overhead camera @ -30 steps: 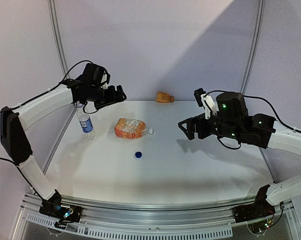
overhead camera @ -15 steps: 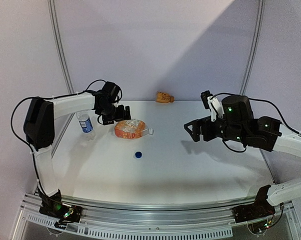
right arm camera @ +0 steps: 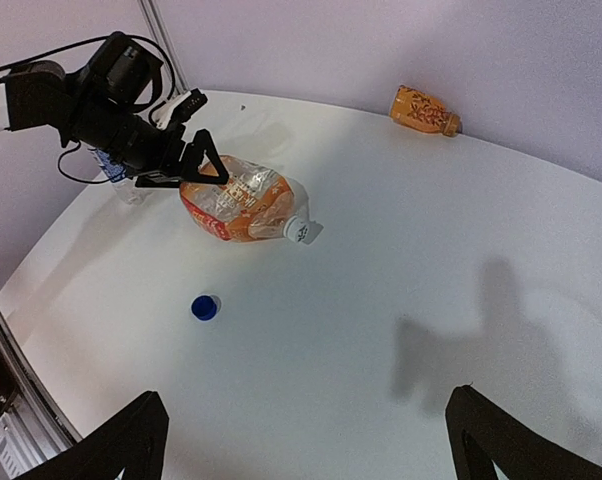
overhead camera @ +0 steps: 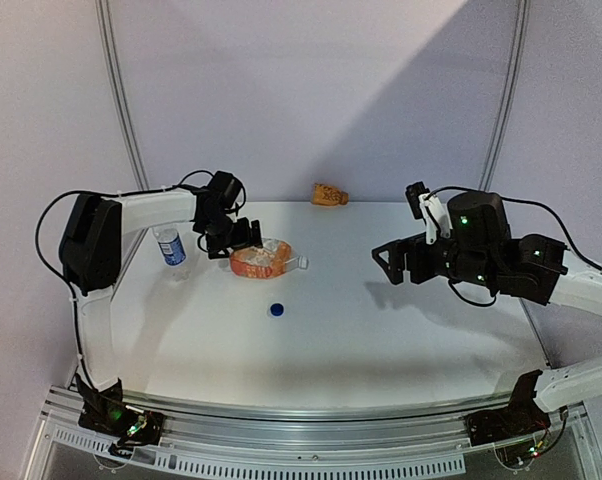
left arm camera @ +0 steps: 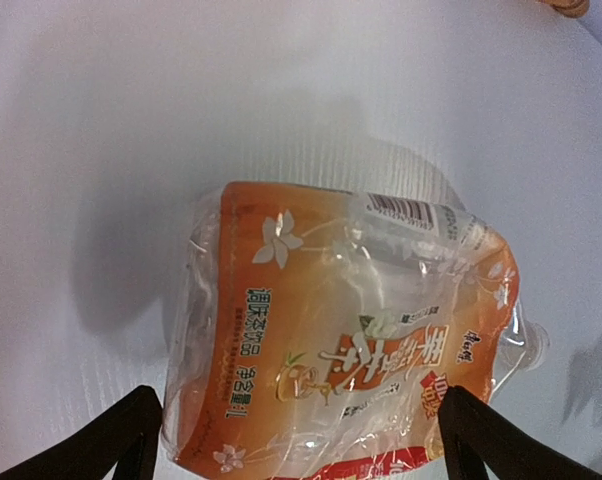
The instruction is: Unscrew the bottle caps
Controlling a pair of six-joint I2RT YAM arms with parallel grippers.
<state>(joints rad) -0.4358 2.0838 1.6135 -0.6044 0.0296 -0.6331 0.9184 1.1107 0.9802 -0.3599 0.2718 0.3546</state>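
The wide orange bottle (overhead camera: 259, 259) lies on its side, its white cap (overhead camera: 302, 263) on and pointing right. My left gripper (overhead camera: 231, 240) is open just above the bottle's base end. In the left wrist view the bottle (left arm camera: 341, 340) fills the space between the spread fingers (left arm camera: 121, 440), and the white cap (left arm camera: 534, 343) is at the right. The slim water bottle (overhead camera: 169, 247) stands upright at the left with no cap on. The dark blue cap (overhead camera: 277, 310) lies loose on the table. My right gripper (overhead camera: 391, 264) is open and empty, held above the table's right side.
A small orange bottle (overhead camera: 329, 195) lies at the table's back edge. The right wrist view shows the orange bottle (right arm camera: 236, 200), the blue cap (right arm camera: 204, 307) and the left gripper (right arm camera: 186, 165) beyond its own open gripper (right arm camera: 306, 440).
My left gripper has come down almost straight to the orange bottle's base end. My right gripper has drifted slightly right.
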